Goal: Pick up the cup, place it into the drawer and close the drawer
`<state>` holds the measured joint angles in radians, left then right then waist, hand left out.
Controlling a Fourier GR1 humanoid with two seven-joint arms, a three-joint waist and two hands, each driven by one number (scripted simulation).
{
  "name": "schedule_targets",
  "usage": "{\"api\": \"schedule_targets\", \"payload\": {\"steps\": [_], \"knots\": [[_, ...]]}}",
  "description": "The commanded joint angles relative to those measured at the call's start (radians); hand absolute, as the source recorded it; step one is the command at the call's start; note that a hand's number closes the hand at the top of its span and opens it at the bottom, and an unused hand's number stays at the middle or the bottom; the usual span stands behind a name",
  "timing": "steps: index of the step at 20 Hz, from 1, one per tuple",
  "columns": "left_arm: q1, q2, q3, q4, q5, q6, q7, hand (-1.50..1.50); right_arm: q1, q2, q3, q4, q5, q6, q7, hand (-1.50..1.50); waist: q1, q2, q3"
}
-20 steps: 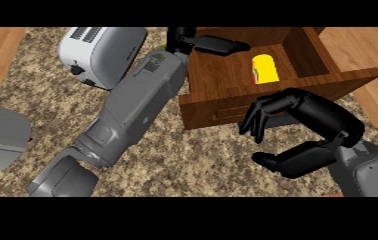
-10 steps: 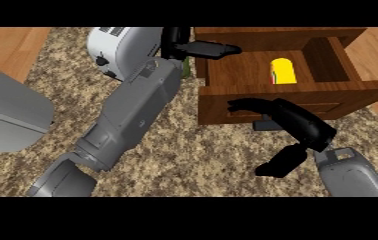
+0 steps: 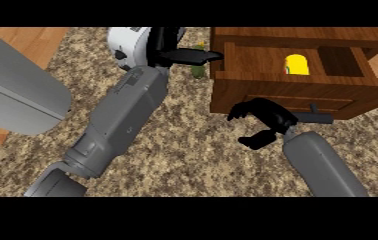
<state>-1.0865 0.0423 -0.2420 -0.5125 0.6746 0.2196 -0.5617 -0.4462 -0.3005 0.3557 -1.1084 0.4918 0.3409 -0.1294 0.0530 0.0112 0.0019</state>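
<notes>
The right hand (image 3: 264,119) hangs with curled fingers, holding nothing, just below the drawer (image 3: 288,86) front. Above it the yellow cup (image 3: 297,64) sits inside the open drawer. The left hand (image 3: 179,55), fingers straight, reaches beside the drawer's left wall.

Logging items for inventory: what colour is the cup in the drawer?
Yellow; the cup shows best in the head view.

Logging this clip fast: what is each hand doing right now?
Left hand: open, fingers straight, by the drawer's left side.
Right hand: partly open, curled, holding nothing, at the drawer front.
</notes>
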Motion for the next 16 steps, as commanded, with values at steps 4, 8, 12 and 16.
{"api": "schedule_targets", "payload": {"steps": [4,8,12,16], "knots": [[0.122,0.059,-0.01,-0.121,0.011,-0.077,0.036,-1.5,-0.176,0.046,-0.098,0.373,0.042,-0.163,-0.183,1.5,0.058,0.002,0.002],[0.16,0.103,-0.01,-0.142,0.007,-0.126,0.023,-1.5,-0.313,-0.014,-0.208,0.496,-0.009,-0.159,-0.258,1.5,0.065,0.014,0.002],[0.18,0.139,-0.003,-0.187,0.02,-0.15,0.048,-1.5,-0.417,-0.032,-0.282,0.585,-0.036,-0.204,-0.256,1.5,0.109,0.022,0.003],[0.194,0.151,-0.009,-0.201,0.023,-0.162,0.079,-1.5,-0.474,-0.075,-0.337,0.634,-0.067,-0.212,-0.249,1.5,0.117,0.031,0.004]]}}
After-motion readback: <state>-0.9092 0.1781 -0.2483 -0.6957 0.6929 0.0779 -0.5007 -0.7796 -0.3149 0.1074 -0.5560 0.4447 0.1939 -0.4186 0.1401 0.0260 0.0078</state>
